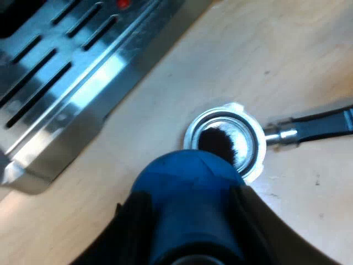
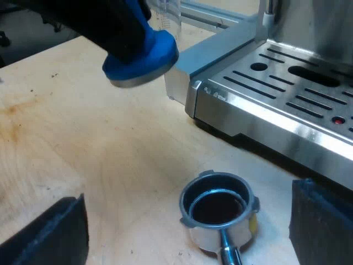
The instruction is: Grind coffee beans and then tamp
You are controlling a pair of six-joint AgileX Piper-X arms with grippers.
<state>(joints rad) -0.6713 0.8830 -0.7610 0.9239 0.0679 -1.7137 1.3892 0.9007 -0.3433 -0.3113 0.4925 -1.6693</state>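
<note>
Left gripper [image 1: 190, 221]: my two black fingers [image 1: 129, 232] are clamped on either side of the blue tamper [image 1: 187, 187], gripping its rounded body. From the right wrist view the tamper [image 2: 144, 55] hangs in the air above the table [image 2: 83, 138], its flat metal face turned down and slightly tilted, close to the corner of the machine [image 2: 276, 105] and not touching the holder [image 2: 218, 207]. The left gripper [image 2: 110, 25] appears there as a dark mass above the blue. Holder [image 1: 226, 141]: sits upright on the bare wooden table [image 1: 165, 99], near the machine's front edge but apart from it. Dark grounds [image 1: 218, 142] lie in its basket, uneven, with bright metal showing along one side of the inner wall. Its dark handle [image 1: 320, 124] lies flat along the table, pointing away from the machine [image 1: 55, 83]. Right gripper [image 2: 185, 199]: fingers [image 2: 49, 234] spread wide and holding nothing, low over the table, with the holder between them and farther on; no contact with its basket visible. The machine's slotted steel grille [image 2: 298, 77] carries a small red spot [image 2: 338, 120]. A measuring glass [image 2: 165, 16] stands behind the tamper, beside the machine's corner; its contents cannot be told.
</note>
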